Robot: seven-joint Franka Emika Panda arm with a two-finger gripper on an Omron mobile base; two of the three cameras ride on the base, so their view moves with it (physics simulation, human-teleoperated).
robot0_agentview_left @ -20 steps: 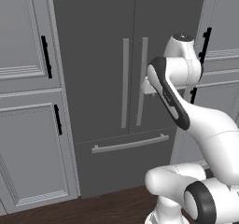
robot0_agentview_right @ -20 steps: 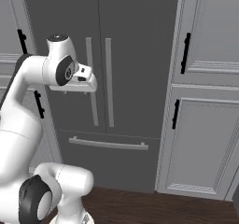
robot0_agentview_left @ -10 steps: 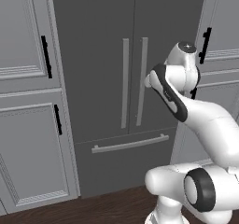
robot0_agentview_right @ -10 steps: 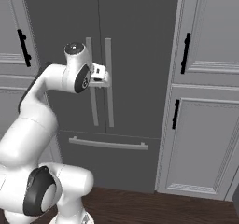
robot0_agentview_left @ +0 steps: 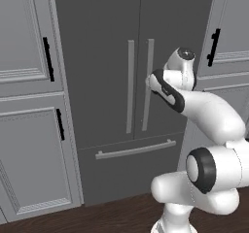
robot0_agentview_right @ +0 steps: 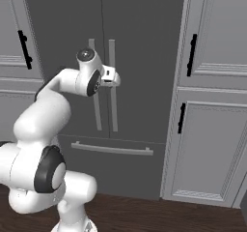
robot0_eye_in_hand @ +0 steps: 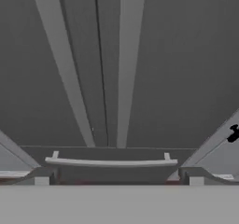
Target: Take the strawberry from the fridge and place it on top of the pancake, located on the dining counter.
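The fridge (robot0_agentview_left: 131,96) stands shut, its two dark grey doors meeting at a centre seam with two long pale vertical handles (robot0_agentview_right: 103,86) side by side and a drawer with a horizontal bar (robot0_agentview_left: 135,149) below. The gripper (robot0_agentview_right: 116,77) is raised in front of the right-hand handle at about mid-height, close to the door, its fingers spread wide and holding nothing. Pale grey panelled cabinets (robot0_agentview_left: 29,106) with black handles flank the fridge on both sides.

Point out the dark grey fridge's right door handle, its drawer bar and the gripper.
Pale grey vertical right door handle (robot0_agentview_left: 148,84): left base view, mid-length of the bar.
Pale grey horizontal drawer bar (robot0_agentview_right: 112,149): right base view, its middle.
Open two-finger gripper (robot0_agentview_right: 117,78): right base view, between the fingertips.
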